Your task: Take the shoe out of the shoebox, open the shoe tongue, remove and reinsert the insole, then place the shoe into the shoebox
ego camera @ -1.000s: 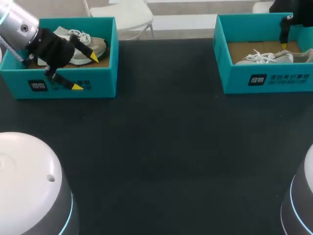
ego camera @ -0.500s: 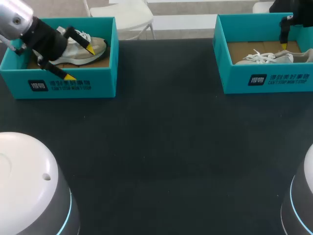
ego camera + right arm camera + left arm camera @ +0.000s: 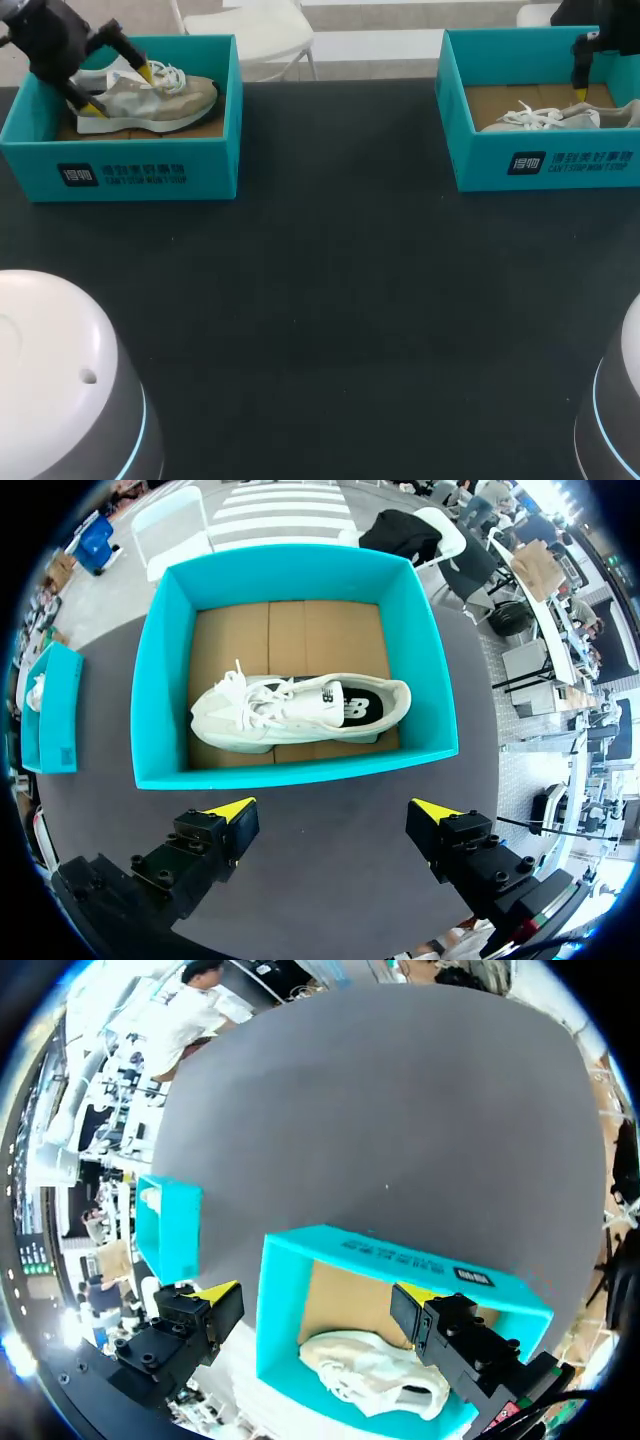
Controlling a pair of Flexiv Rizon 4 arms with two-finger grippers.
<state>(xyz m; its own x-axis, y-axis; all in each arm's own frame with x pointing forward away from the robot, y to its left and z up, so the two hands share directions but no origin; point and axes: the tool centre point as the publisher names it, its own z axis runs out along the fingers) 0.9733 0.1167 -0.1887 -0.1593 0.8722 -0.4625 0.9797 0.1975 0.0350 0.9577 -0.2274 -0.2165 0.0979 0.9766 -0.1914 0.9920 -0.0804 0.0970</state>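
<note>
Left tool (image 3: pixel 118 90) angled down over the left shoebox (image 3: pixel 130 175), fingers apart. Its sneaker (image 3: pixel 160 98) lies lengthwise, toe toward the right shoebox (image 3: pixel 560 165) — right tool (image 3: pixel 333 815) likewise spread.

Robotics lab, black table (image 3: pixel 330 300), left arm (image 3: pixel 40 35)

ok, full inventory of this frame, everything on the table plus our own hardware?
shoeboxes: 2, teal; left shoebox at the table's far left, right shoebox at its far right
shoes: 2; beige shoe in the left shoebox, white shoe in the right shoebox
table: 1, black, under both boxes
arm bases: 2, white; left base and right base at the near corners
left gripper: 1, black with yellow tips, fingers open, over the left shoebox
right gripper: 1, black with yellow tips, fingers open, over the right shoebox
</note>
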